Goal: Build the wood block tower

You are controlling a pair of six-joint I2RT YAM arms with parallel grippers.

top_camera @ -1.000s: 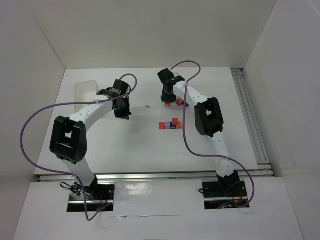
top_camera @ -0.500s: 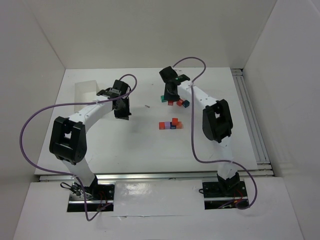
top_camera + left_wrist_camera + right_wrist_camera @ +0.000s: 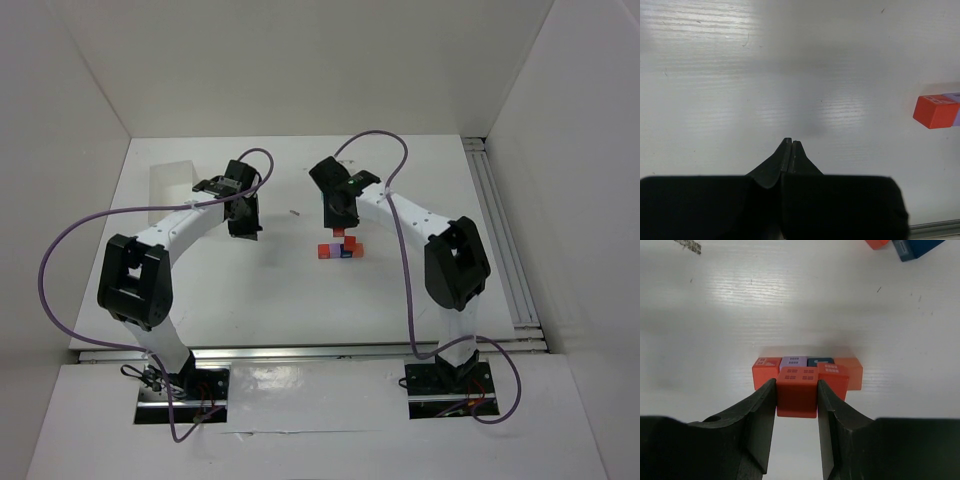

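Note:
My right gripper point(image 3: 796, 385) is shut on a red cube point(image 3: 797, 399) and holds it just above the tower point(image 3: 341, 249). The tower's base row reads red-orange point(image 3: 763, 372), purple point(image 3: 793, 361), dark blue point(image 3: 820, 361) and orange point(image 3: 854, 374), with another red cube point(image 3: 835, 380) on top at the right. In the top view the right gripper point(image 3: 340, 222) hangs over this row. My left gripper point(image 3: 791, 143) is shut and empty, well left of the row point(image 3: 245, 222). Its view shows the row's red end cube point(image 3: 935, 111).
A loose red cube point(image 3: 876, 242) and a dark blue cube point(image 3: 916, 247) lie behind the row. A pale tray point(image 3: 170, 181) stands at the back left. A small dark speck point(image 3: 293, 212) lies between the grippers. White walls enclose the table.
My right gripper has moved from the loose cubes at the back toward me to the row, carrying the red cube. The left arm has not moved.

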